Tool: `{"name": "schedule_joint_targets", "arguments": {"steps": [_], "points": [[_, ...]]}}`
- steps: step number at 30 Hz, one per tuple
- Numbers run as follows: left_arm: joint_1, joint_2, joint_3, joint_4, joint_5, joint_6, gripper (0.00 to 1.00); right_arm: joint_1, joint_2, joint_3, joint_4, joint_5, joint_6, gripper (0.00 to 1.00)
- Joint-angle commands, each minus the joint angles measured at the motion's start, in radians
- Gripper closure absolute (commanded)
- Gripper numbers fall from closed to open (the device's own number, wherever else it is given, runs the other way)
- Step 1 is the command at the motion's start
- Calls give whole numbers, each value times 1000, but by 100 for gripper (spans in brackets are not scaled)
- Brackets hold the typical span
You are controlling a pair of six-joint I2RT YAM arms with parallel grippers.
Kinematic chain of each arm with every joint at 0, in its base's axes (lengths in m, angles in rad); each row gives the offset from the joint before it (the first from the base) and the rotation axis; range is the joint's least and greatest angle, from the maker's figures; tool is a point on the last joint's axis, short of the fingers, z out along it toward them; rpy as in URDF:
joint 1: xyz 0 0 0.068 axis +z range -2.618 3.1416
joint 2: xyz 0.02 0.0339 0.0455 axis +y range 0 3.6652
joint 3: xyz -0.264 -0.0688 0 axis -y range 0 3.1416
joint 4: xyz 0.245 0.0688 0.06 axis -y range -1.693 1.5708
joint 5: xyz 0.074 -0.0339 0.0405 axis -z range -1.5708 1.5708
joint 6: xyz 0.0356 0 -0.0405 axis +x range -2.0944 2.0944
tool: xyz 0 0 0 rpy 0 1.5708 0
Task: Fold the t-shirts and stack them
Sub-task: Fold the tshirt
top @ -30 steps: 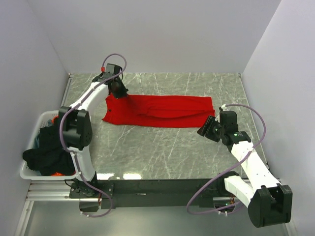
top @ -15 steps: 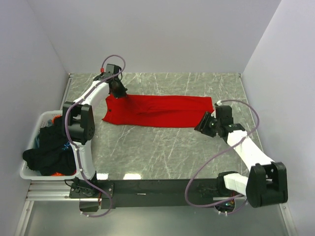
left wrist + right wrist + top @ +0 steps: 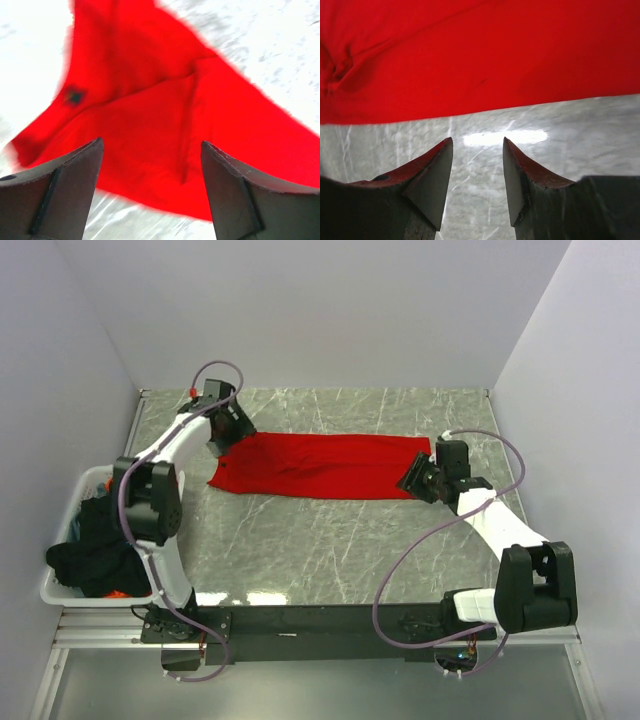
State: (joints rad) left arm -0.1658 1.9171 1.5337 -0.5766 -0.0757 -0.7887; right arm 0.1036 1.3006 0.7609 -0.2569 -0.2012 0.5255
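A bright red t-shirt [image 3: 320,465] lies folded into a long band across the middle of the marble table. My left gripper [image 3: 228,432] hovers at its left end, jaws open wide and nothing between them; in the left wrist view the red cloth [image 3: 150,100] with a small dark mark [image 3: 73,95] lies just under the left gripper [image 3: 151,150]. My right gripper [image 3: 415,480] sits at the shirt's right end, open. In the right wrist view the right gripper [image 3: 477,142] is over bare table, just short of the red hem [image 3: 480,55]. Black t-shirts [image 3: 95,545] are heaped in the basket.
A white slotted basket [image 3: 60,597] stands off the table's left edge beside the left arm. White walls close in the table at the back and both sides. Bare marble [image 3: 330,540] stretches between the shirt and the arm bases.
My left gripper has opened, let go of the shirt's left corner and drawn back to the left. My right gripper has moved up to the shirt's right end.
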Motion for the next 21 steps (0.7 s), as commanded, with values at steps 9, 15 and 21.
{"name": "schedule_joint_targets", "arguments": {"steps": [9,15,21], "points": [[28,-336,-372,-43,-150,-55,16,-209,-24,-61,-1,75,117,44],[54,-314,-408,-25,-150,-84,16,-265,18,-107,47,48,186,39],[77,-274,-408,12,-119,-106,17,-291,94,-118,139,-13,235,38]]}}
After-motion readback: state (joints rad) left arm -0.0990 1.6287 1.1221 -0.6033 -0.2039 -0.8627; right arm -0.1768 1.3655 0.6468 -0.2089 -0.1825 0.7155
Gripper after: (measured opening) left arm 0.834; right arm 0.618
